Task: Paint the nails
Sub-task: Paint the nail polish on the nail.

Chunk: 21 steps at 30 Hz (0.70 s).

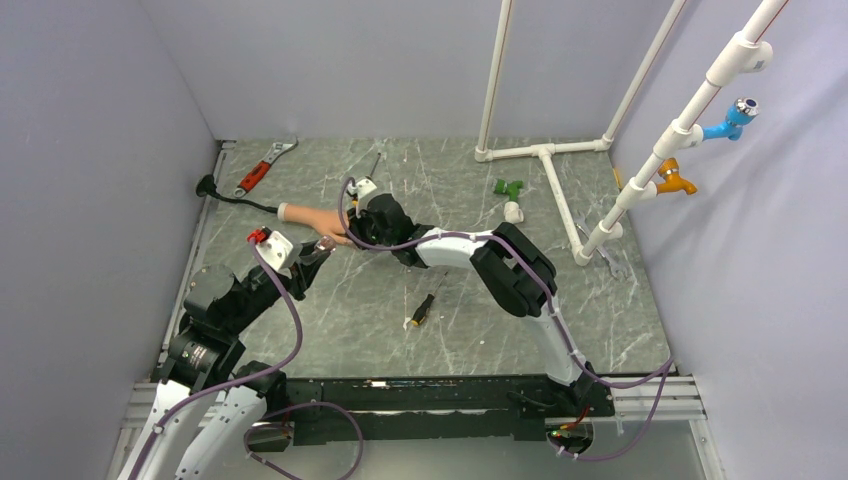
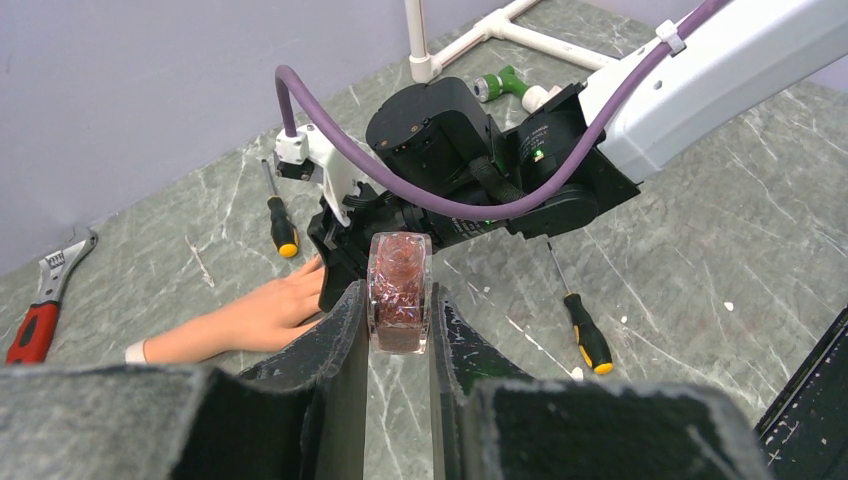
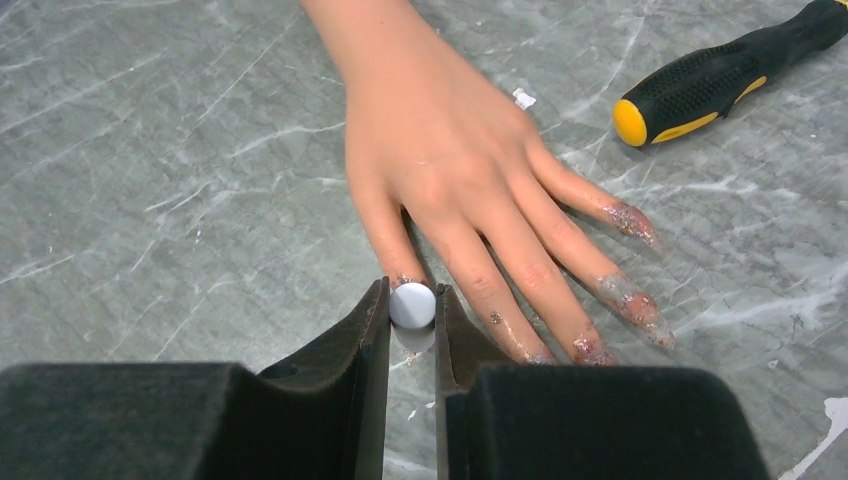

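Noting, from left to right: the left gripper (image 2: 398,322) hangs just near of the mannequin hand (image 3: 440,150), its jaws pinched on the sides of the polish bottle (image 2: 399,290), which stands upright with no cap on it (contents reddish and glittery).

- The mannequin hand lies flat on the table (image 3: 150,150), left of centre, palm down, fingers pointing toward the right arm.
- The nails (image 3: 628,222) at the fingertips are tiny. Several on the right side of the right wrist view carry a glittery smear that runs onto the skin.
- The right gripper (image 3: 412,312) is pressed together on a small round brush cap (image 3: 412,304), directly over the tip of the leftmost finger in that view. The bristles are hidden under the cap, so I cannot tell whether they touch the nail.
- A screwdriver (image 3: 720,70) lies on the table just right of the hand, apart from it.

Step in hand, as I judge it: coating that leftmost nail. The next move likely calls for a short, light stroke along the nail, with little sideways drift so the polish stays off the skin. After that, a return to the bottle for a re-dip.
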Tool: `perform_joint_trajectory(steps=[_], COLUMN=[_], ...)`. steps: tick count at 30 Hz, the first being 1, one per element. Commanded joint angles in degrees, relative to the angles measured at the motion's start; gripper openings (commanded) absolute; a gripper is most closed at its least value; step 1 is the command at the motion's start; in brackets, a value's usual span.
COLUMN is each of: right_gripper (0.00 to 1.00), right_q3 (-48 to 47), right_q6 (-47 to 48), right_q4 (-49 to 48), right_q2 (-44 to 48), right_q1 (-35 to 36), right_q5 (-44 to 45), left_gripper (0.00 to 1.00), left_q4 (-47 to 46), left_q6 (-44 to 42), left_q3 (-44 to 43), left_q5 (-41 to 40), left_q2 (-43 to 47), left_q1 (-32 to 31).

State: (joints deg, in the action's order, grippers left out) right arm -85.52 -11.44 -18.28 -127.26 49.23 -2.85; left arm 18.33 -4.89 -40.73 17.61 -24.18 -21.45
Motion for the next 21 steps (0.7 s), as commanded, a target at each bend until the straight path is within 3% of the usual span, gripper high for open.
perform_joint_trajectory(steps=[1,21], right_gripper=[0.0,0.0], right_q3=[-1.0,-5.7], right_q6=[0.9,0.7], right_q4=[-3.0,-1.6], right_q2=[3.1,0.3], right_q1=[0.2,0.3], right_q5=[1.2,0.4], left_gripper=[0.0,0.0], left_q4=[-1.8,-2.0], left_q6=[0.5,0.5], left_q3=[-1.2,-1.2], left_q5=[-0.9,-0.6], left_q2=[0.5,0.0], left_q1=[0.2,0.2])
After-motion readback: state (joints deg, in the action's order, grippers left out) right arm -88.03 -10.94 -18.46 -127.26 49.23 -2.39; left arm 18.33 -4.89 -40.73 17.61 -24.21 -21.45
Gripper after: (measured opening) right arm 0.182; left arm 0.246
